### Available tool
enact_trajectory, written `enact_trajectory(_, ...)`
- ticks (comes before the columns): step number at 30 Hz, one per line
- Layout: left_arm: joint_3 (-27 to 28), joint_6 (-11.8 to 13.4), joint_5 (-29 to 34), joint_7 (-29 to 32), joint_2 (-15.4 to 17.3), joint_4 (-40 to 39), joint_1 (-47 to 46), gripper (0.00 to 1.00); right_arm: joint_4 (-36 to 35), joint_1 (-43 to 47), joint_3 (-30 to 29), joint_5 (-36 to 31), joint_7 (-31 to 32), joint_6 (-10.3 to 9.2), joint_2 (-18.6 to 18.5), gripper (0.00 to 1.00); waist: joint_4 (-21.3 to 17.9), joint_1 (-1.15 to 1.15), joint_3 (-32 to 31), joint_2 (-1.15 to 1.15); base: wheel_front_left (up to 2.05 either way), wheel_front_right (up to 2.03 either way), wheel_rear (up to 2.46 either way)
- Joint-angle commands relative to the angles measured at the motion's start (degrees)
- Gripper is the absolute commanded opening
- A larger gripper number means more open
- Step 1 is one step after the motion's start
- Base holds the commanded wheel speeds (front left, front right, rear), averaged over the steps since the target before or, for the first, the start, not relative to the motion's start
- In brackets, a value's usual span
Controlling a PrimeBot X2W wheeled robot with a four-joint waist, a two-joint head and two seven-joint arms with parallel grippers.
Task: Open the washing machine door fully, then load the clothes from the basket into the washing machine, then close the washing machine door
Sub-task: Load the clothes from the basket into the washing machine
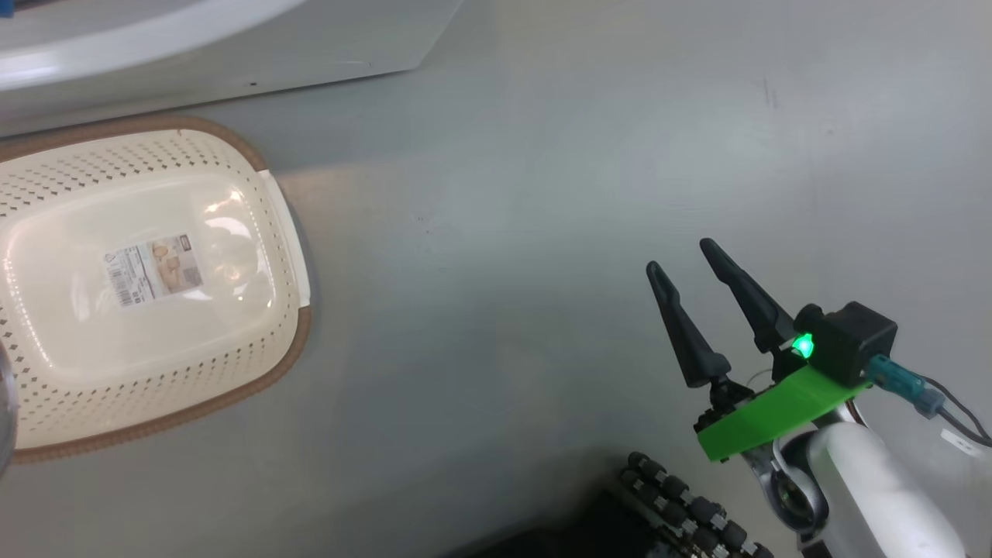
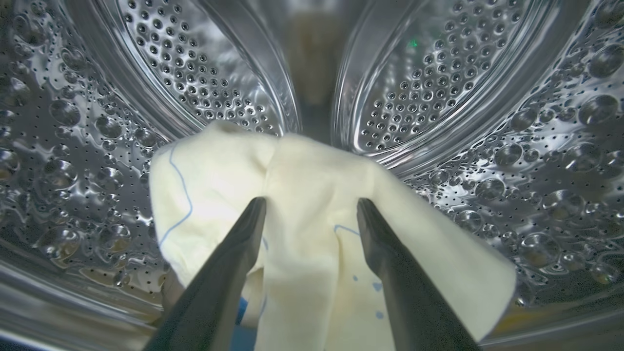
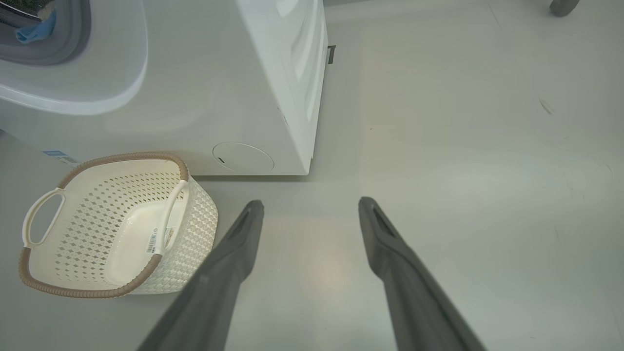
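1. Large white front-loading washing machine: stands on the pale grey floor. A round cover sits low on its front, and a small blue label sticker is at the lower edge. The left wrist view looks into its perforated steel drum.

2. Small rectangular cream plastic basket, perforated sides, brown woven-look rim, white side handles: on the floor just in front of the washing machine, upright. Nothing lies in it apart from 1 label sticker on its bottom.

3. Soft pale yellow fabric garment with thin blue line drawings: inside the drum, bunched at the near lower part of the drum wall.

4. Left gripper: inside the drum, its 2 dark fingers spread wide apart. The garment lies between and ahead of them and is not pinched. Contact with the fingers cannot be determined.

5. Right gripper: above bare floor, well apart from the basket. Its 2 fingers stand apart with nothing between them.
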Motion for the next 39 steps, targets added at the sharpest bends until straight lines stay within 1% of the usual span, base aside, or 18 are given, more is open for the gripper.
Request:
enact_trajectory(1,-0.6,0.4,0.7,0.5,1.3,-1.1,-2.1,1.00,-1.0,2.0,0.5,0.4,-0.4,-0.15,-0.5,1.00,0.4,0.00,-0.6,0.00,0.00,0.00,0.00)
enact_trajectory(3,-0.7,0.8,0.5,1.9,0.8,-0.2,-2.1,1.00,-0.9,1.8,0.5,0.4,-0.4,-0.15,-0.5,1.00,0.8,0.00,-1.2,0.00,0.00,0.00,0.00)
enact_trajectory(6,-1.1,0.7,0.1,3.8,-0.2,0.6,-1.9,1.00,-0.9,1.6,0.2,0.5,-0.4,-0.15,-0.5,1.00,1.5,0.00,-1.7,0.00,0.00,0.00,0.00)
enact_trajectory(9,-1.3,0.6,-0.3,4.4,-1.2,1.1,-1.4,1.00,-0.9,1.3,-0.1,0.4,-0.4,-0.15,-0.6,1.00,2.3,0.00,-2.3,0.00,0.00,0.00,0.00)
enact_trajectory(13,-1.2,0.6,-1.2,3.1,-2.6,1.3,0.0,1.00,-0.9,0.8,-1.3,0.3,-0.4,-0.15,-0.5,1.00,3.9,0.00,-3.7,0.00,0.00,0.00,0.00)
enact_trajectory(21,-0.5,0.7,-3.1,1.2,-4.2,1.8,4.4,1.00,-0.4,-0.1,-2.0,0.1,-0.4,-0.15,-0.6,1.00,6.6,0.00,-7.0,0.00,0.00,0.00,0.00)
enact_trajectory(31,-0.9,-2.5,-5.4,-1.5,-7.0,2.0,11.4,1.00,0.6,-0.2,-4.5,-0.5,-0.4,-0.15,-0.9,1.00,10.8,0.00,-12.1,0.00,0.00,0.00,0.00)
enact_trajectory(35,-0.8,-3.9,-6.7,-2.4,-7.7,1.2,12.8,1.00,0.5,0.1,-5.2,-0.7,-0.4,-0.15,-1.3,1.00,12.0,0.00,-12.8,0.00,0.00,0.00,0.00)
enact_trajectory(39,-1.0,-5.9,-8.2,-3.0,-8.4,-0.6,15.2,1.00,0.3,0.2,-6.0,-1.1,-0.4,-0.15,-1.7,1.00,13.2,0.00,-13.4,0.00,0.00,0.00,0.00)
